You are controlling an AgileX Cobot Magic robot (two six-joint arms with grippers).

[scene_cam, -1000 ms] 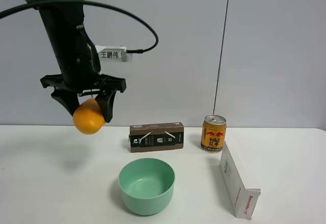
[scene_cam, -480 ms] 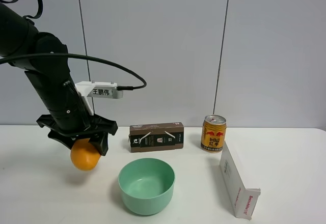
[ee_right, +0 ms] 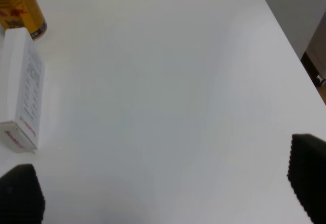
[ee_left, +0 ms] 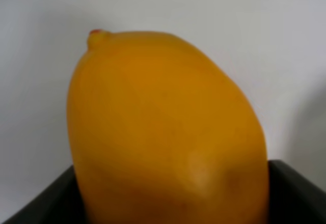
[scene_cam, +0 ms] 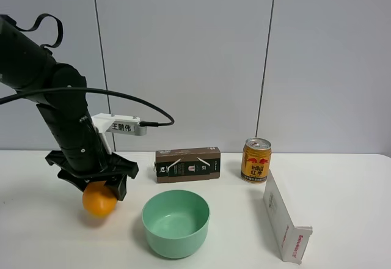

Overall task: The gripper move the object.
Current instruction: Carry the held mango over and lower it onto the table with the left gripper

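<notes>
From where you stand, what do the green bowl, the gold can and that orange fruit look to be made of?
Green bowl: probably plastic, matte and evenly coloured, with soft highlights. Gold can: likely aluminium, printed and glossy, with a bare silvery top rim. Orange fruit: smooth, waxy skin with a stem nub; real or plastic replica, I cannot tell.

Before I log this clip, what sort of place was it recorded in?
Most likely a robotics lab test bench: a white table against plain grey wall panels, staged props like a green bowl and drink can, and the left pincer holding an orange fruit.
</notes>
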